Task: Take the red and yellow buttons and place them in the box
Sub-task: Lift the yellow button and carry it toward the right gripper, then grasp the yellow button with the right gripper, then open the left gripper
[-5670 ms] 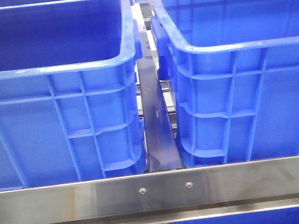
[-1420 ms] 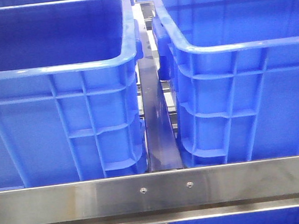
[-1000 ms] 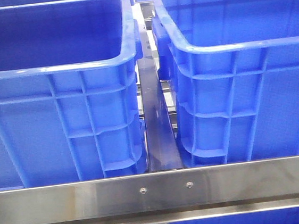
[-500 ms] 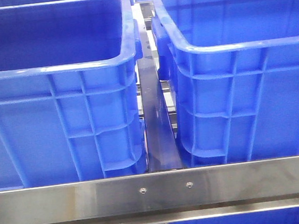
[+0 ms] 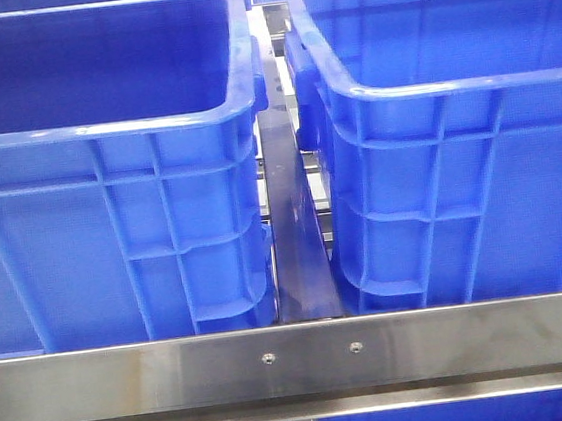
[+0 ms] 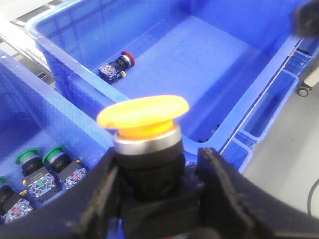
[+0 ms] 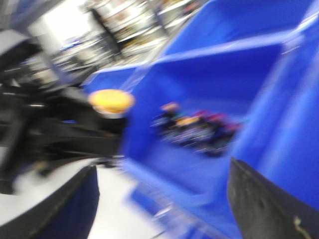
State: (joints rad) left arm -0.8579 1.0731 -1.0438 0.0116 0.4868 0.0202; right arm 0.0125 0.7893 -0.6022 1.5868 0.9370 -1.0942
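Two pincers: you see both only in the wrist views; neither shows in the front view.
Left pincer: pinching the black body of the yellow button between its two fingers, the yellow cap upward and the silver collar just above the fingertips.
Where that button is: held up over the rim between two blue crates, the far crate beyond it and the near crate at about 9 o'clock of it.
Red button: lying on its side on the far crate's floor, close to the wall, well apart from the pincer.
Green buttons: two of them, at least, on the near crate's floor, partly cut off by the frame edge.
Right pincer: fingers spread wide, nothing between them.
Hard to make out: your right wrist view is smeared; a heap of coloured buttons in a crate cannot be sorted by colour.
Front view: only the two crates' walls and a steel rail; their floors are hidden.
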